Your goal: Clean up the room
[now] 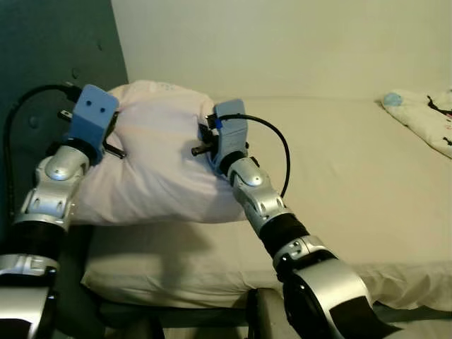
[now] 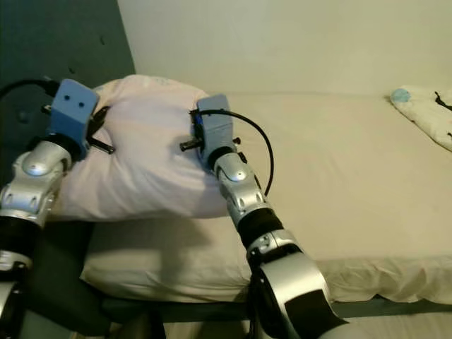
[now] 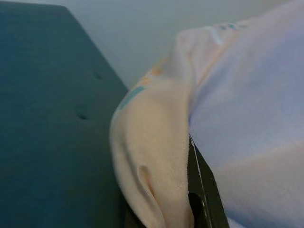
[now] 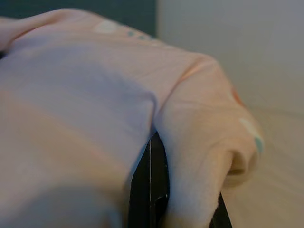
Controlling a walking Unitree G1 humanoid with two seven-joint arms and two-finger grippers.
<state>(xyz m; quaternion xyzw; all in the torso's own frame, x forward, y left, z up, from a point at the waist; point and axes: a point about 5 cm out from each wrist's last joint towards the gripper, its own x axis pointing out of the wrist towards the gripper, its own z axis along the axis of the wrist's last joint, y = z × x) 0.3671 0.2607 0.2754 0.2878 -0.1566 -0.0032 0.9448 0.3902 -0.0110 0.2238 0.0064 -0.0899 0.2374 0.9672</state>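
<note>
- Pillow (image 1: 159,162): plump, soft pale-pink fabric, held up off the bed at the bed's (image 1: 353,191) head against the dark teal headboard (image 1: 49,63).
- Left pincer (image 3: 190,190): clamped on a bunched pillow corner.
- Right pincer (image 4: 175,190): clamped on the opposite corner fold.
- Bed: smooth cream sheet.

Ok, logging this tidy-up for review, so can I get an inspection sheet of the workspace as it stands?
Surface: bed with a cream sheet, mostly bare.
Job's things: pink pillow at the head end, against the dark headboard.
Clutter: patterned white bedding bunched at the far right edge.
Grippers: left pincer grips the pillow's left edge; right pincer grips its right edge, fabric pinched between the fingers.
Cables: black cable loops off the right wrist; another off the left wrist.
Surroundings: plain pale wall behind the bed.
</note>
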